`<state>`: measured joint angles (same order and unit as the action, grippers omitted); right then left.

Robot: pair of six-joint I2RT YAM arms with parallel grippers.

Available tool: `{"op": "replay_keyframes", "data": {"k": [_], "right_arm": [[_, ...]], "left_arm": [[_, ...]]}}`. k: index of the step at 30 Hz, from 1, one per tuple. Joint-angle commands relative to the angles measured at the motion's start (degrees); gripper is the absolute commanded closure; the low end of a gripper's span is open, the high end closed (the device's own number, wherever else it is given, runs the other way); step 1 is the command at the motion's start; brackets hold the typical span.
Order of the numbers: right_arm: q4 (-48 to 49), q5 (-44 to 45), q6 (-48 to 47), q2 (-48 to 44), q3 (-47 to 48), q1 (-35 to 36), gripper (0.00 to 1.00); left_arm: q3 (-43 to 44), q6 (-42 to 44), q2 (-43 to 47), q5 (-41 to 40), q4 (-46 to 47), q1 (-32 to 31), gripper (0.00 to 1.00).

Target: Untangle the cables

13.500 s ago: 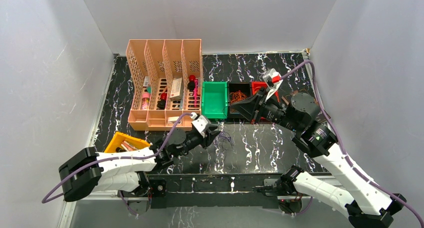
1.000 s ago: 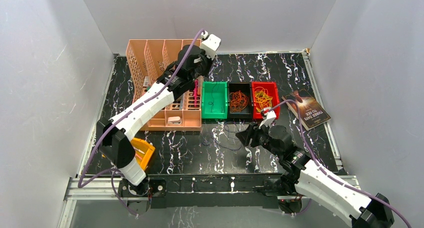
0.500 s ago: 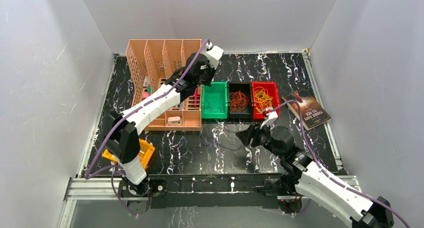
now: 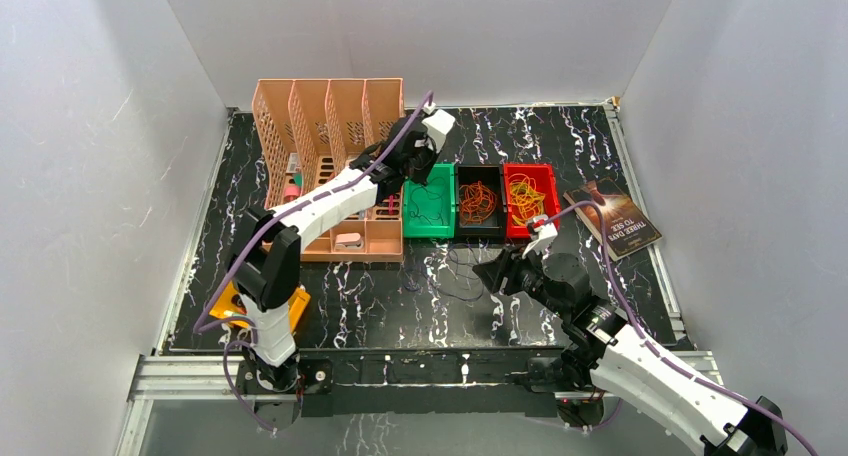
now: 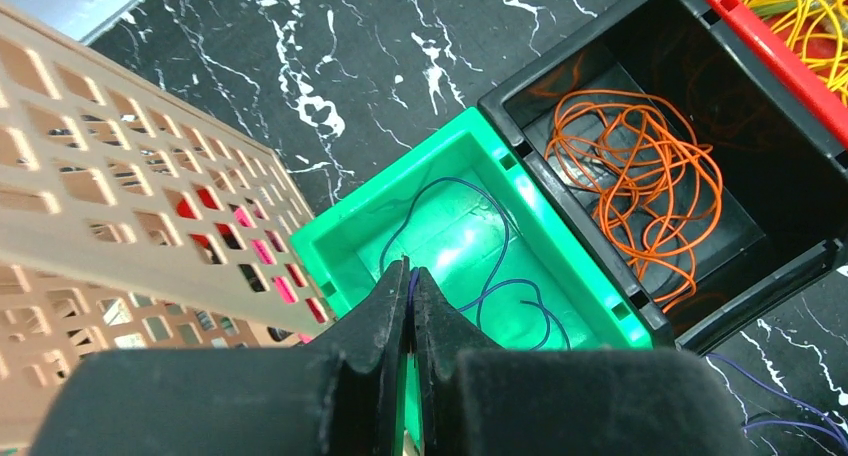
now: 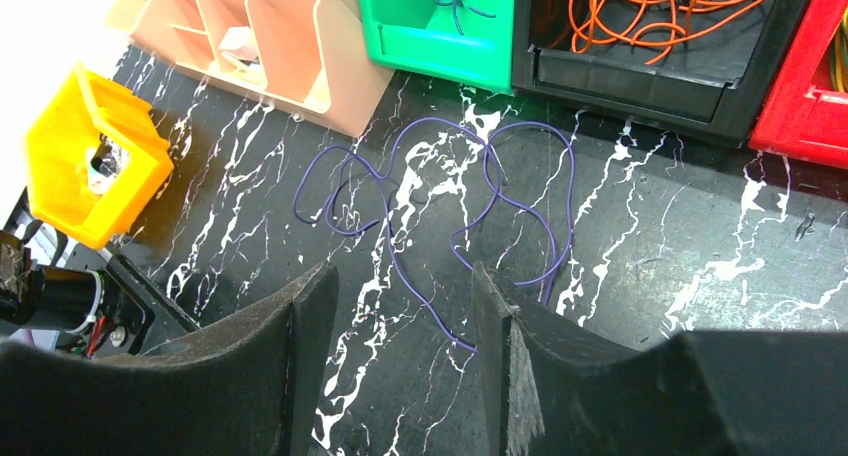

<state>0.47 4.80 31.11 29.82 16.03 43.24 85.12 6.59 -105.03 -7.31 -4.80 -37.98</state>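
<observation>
My left gripper is shut on a thin dark blue cable whose loops hang into the green bin. In the top view the left gripper hovers over that bin's left edge. Orange cables fill the black bin, and yellow cables lie in the red bin. More dark blue cables lie looped on the marble table in front of the bins. My right gripper stands open just above them, with nothing between its fingers.
A peach file organizer with small items stands left of the green bin. A yellow bin sits by the left arm's base. A book lies right of the red bin.
My left arm has moved farther back, from in front of the bins to over the green bin, still pinching the dark blue cable. The right arm has come down and opened its gripper.
</observation>
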Motion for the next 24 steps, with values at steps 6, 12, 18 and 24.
{"op": "replay_keyframes", "data": {"k": [6,12,18,24], "right_arm": [[0.9,1.4,0.1,-1.5,0.1,0.0,0.39],[0.3,1.8,0.1,-2.2,0.0,0.0,0.39],[0.5,1.5,0.1,-2.0,0.0,0.0,0.39],[0.5,1.8,0.2,-2.3,-0.3,0.0,0.39]], "left_arm": [[5.0,-4.0,-6.8,7.0,-4.4,0.2,1.0],[4.8,-5.1,-9.6,7.7,-5.0,0.2,1.0],[4.7,-5.2,-11.3,6.8,-5.4,0.3,0.95],[6.5,-5.0,-10.5,5.6,-6.6,0.2,0.81]]}}
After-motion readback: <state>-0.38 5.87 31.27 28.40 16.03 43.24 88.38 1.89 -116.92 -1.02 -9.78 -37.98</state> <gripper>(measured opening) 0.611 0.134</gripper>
